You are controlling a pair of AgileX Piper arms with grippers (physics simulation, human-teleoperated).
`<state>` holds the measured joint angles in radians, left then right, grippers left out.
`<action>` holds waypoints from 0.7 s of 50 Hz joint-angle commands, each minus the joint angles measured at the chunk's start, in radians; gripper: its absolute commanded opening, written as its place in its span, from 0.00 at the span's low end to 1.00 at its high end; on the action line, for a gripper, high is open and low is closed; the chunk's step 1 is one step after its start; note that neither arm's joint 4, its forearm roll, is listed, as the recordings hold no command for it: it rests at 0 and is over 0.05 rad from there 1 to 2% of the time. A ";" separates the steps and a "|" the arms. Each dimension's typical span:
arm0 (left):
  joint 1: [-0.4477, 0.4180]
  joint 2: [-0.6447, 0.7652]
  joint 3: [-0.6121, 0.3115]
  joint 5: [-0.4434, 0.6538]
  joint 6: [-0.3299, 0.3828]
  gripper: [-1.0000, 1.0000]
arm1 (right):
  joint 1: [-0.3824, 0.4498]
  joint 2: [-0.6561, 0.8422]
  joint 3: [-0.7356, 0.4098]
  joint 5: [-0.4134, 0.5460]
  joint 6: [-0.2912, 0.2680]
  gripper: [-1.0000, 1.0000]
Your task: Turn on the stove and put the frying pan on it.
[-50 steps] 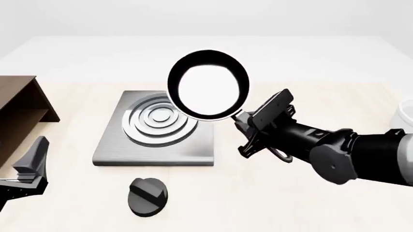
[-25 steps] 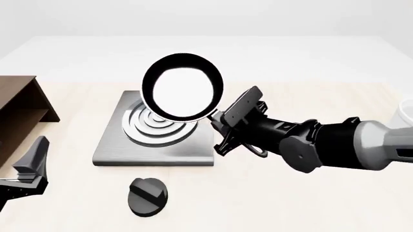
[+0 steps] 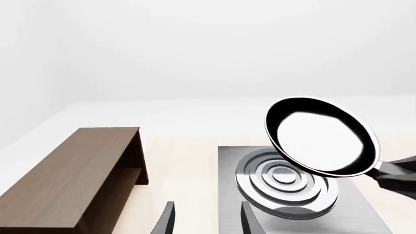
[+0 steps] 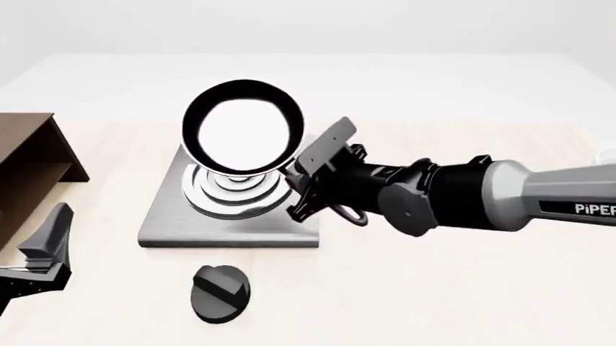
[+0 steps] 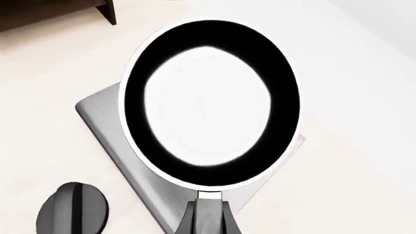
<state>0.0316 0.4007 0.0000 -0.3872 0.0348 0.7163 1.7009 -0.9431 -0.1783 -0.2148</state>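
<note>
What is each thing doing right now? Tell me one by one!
frying pan: in the air above the stove, tilted, held by its handle.
stove: flat on the table, nothing resting on it.
knob: lying on the table in front of the stove, untouched.
right tool: shut on the pan handle.
left tool: open, holding nothing.

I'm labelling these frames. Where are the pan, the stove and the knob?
pan (image 4: 242, 137): front view, glossy inside.
stove (image 4: 231, 232): front view, bare front edge of the slab.
knob (image 4: 221, 291): front view, ridged top.
</note>
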 commanded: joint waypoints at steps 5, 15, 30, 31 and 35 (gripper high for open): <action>-0.047 -0.033 -0.001 0.038 -0.016 1.00 | 0.016 0.055 -0.075 -0.011 0.034 0.00; -0.048 -0.036 -0.001 0.041 -0.018 1.00 | 0.012 0.080 -0.097 -0.006 0.029 0.00; -0.048 -0.043 -0.001 0.048 -0.019 1.00 | 0.004 0.118 -0.101 -0.024 0.032 0.00; -0.048 -0.042 -0.001 0.047 -0.019 1.00 | 0.006 0.127 -0.092 -0.040 0.034 0.00; -0.048 -0.042 -0.001 0.047 -0.020 1.00 | 0.005 0.128 -0.103 -0.024 0.032 0.00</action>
<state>0.0301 0.3882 0.0000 -0.3766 0.0292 0.7237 1.8201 -1.0142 -0.1955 -0.1965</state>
